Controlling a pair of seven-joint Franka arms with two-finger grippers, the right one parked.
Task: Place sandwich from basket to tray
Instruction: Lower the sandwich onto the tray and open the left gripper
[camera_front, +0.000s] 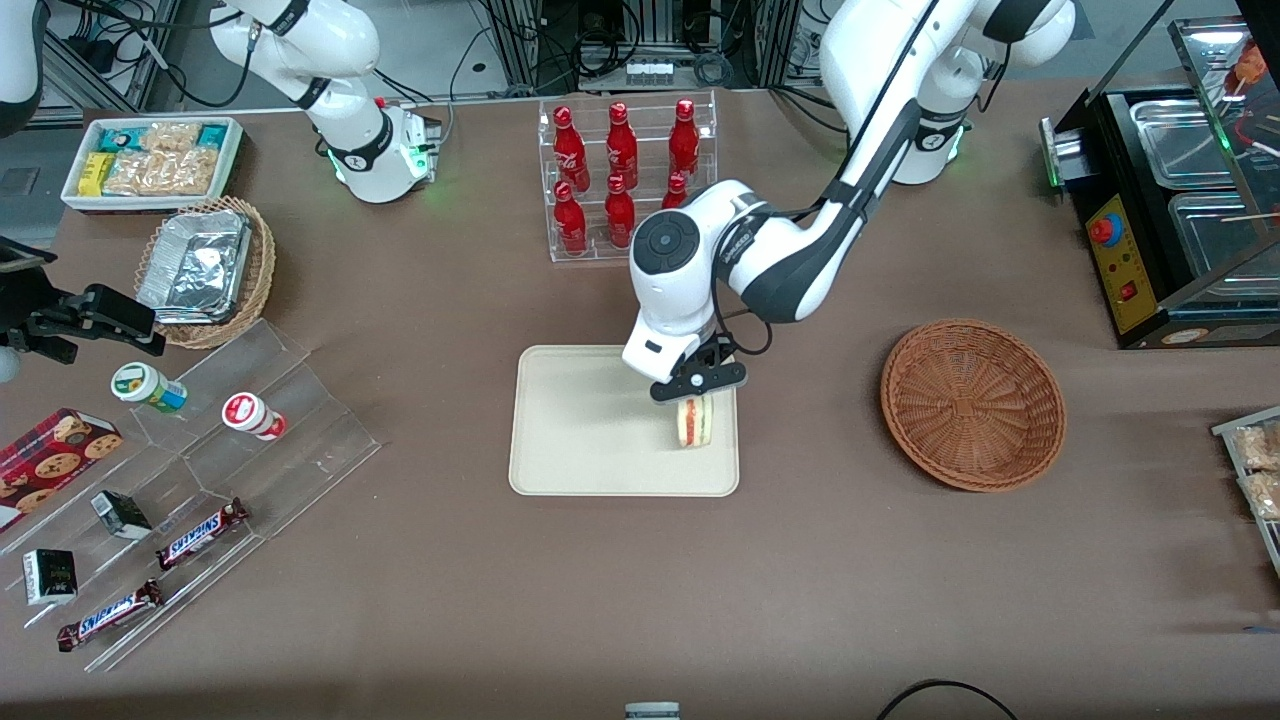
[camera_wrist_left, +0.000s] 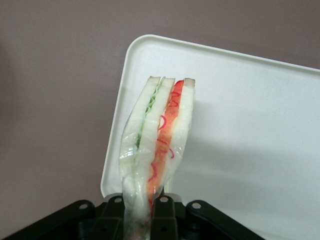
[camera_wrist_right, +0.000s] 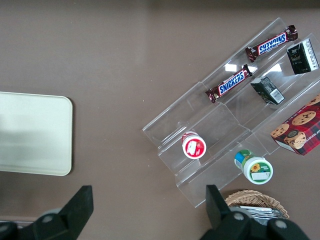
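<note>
Gripper: the gripper (camera_front: 697, 392) hangs over the tray's edge nearest the working arm, its two black fingers (camera_wrist_left: 162, 220) closed narrow on the sandwich's upper end.
Sandwich: the sandwich (camera_front: 694, 421) is clamped in the gripper, hanging edge-down over the tray; the wrist view shows the sandwich (camera_wrist_left: 157, 145) in clear wrap, white bread outside, green and red filling between. Whether its lower end touches the tray cannot be told.
Tray: the cream tray (camera_front: 590, 430) lies flat at the middle of the tabletop, otherwise bare; one rounded corner of the tray (camera_wrist_left: 240, 125) shows under the sandwich in the wrist view.
Basket: the reddish-brown wicker basket (camera_front: 972, 402) sits well apart from the tray, toward the working arm's end of the tabletop, with nothing in it.
Tabletop: brown cloth tabletop (camera_front: 640, 580) carries everything.
Bottle rack: a clear rack of red bottles (camera_front: 625, 175) stands farther from the front camera than the tray.
Foil basket: a tan wicker basket with foil trays (camera_front: 205, 268) sits toward the parked arm's end.
Snack bin: a white bin of snack packets (camera_front: 152, 160) lies farther from the front camera than the foil basket.
Display steps: clear acrylic steps (camera_front: 230, 470) hold chocolate bars (camera_front: 200, 532) and small cups (camera_front: 253, 415), nearer the front camera than the foil basket.
</note>
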